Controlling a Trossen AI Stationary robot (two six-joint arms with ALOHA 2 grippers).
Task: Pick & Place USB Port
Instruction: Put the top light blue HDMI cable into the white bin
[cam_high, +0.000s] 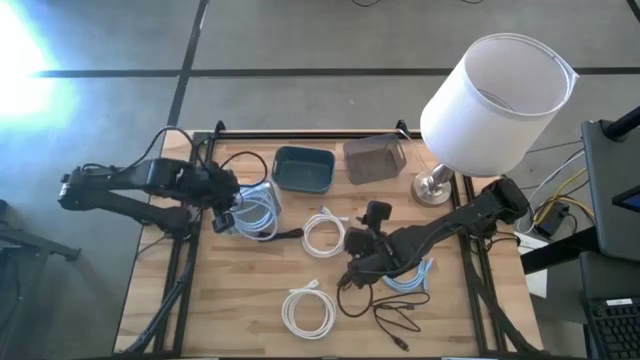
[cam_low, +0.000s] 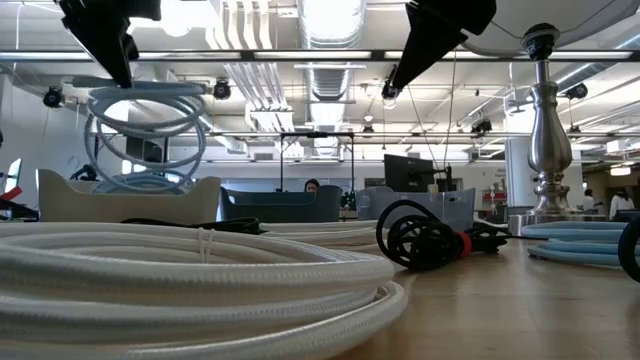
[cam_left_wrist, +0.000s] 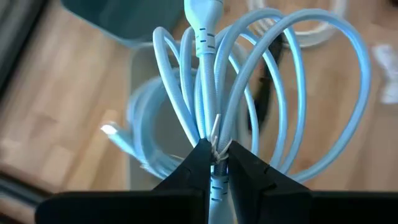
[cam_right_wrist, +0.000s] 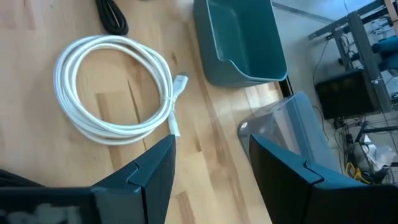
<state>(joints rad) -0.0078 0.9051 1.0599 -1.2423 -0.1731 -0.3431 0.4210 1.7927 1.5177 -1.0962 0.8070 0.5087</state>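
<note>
A light blue coiled USB cable (cam_left_wrist: 273, 87) hangs from my left gripper (cam_left_wrist: 214, 163), which is shut on it near the table's left side (cam_high: 228, 212). In the low view the coil (cam_low: 145, 125) dangles over a clear bin (cam_low: 130, 205). That clear bin (cam_high: 268, 190) has another light blue cable (cam_left_wrist: 140, 127) lying in it. My right gripper (cam_right_wrist: 212, 142) is open and holds nothing. It hovers mid-table (cam_high: 358, 255), near a white cable coil (cam_right_wrist: 115, 84) that lies flat on the wood. My left gripper pinches the light blue coil between its two fingers, at the spot where the strands are bunched together by a thin tie (cam_left_wrist: 214, 140). The fingers come from above, pointing down. The coil hangs below them with its loops spread and its plug end (cam_left_wrist: 204, 18) near the top.
A teal bin (cam_high: 303, 168) and a grey-brown bin (cam_high: 374, 160) stand at the far edge. A lamp with a white shade (cam_high: 495, 90) stands at the far right. Another white coil (cam_high: 308, 310), a black cable (cam_high: 385, 315), a light blue coil (cam_high: 410, 278) and a black adapter (cam_high: 377, 212) lie around the right arm.
</note>
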